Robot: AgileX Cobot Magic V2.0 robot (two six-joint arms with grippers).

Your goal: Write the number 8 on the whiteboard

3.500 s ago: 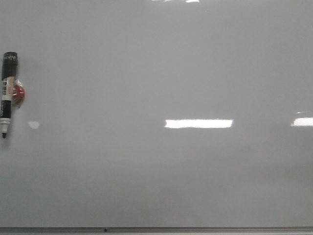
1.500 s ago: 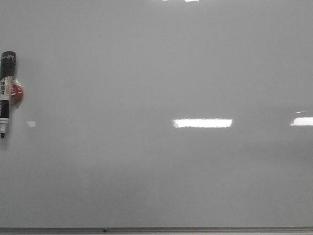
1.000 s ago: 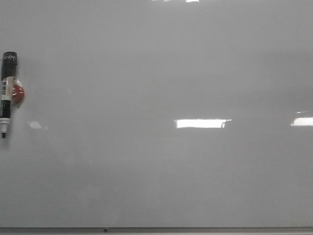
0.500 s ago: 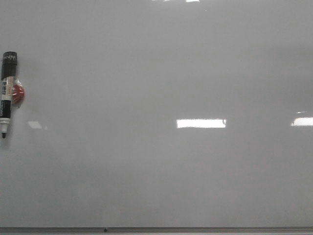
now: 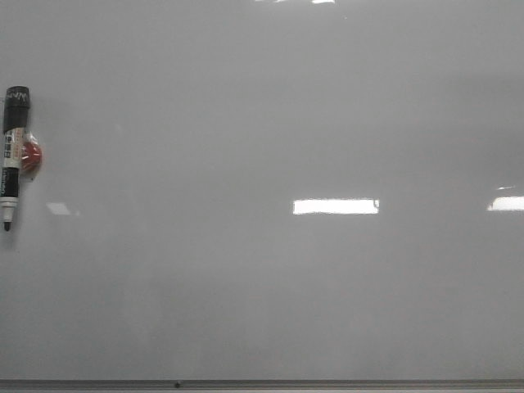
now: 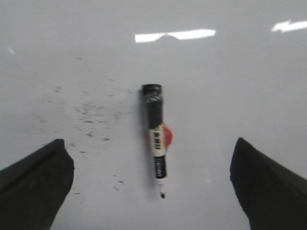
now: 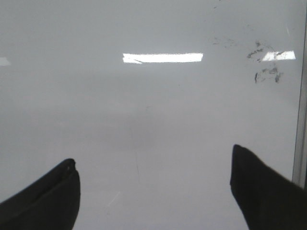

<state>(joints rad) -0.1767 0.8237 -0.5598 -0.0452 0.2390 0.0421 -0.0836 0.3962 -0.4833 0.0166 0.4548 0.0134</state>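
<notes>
The whiteboard (image 5: 270, 131) fills the front view, glossy white-grey with a grey frame edge (image 5: 262, 383) along the bottom. No number 8 shows on it. A black marker (image 5: 11, 155) with a white label and a red blob at its side lies at the far left, tip toward the near edge. In the left wrist view the marker (image 6: 156, 139) lies between and ahead of the fingers of my left gripper (image 6: 151, 179), which is open and empty above the board. My right gripper (image 7: 153, 184) is open and empty over bare board. Neither gripper shows in the front view.
Bright light reflections (image 5: 336, 206) sit on the board. Smudges of old ink (image 6: 91, 112) lie beside the marker in the left wrist view. More ink marks (image 7: 264, 60) and the board's frame edge (image 7: 301, 96) show in the right wrist view.
The marker has stayed in place at the far left. The light reflections on the board have shifted slightly; nothing was taken hold of.
</notes>
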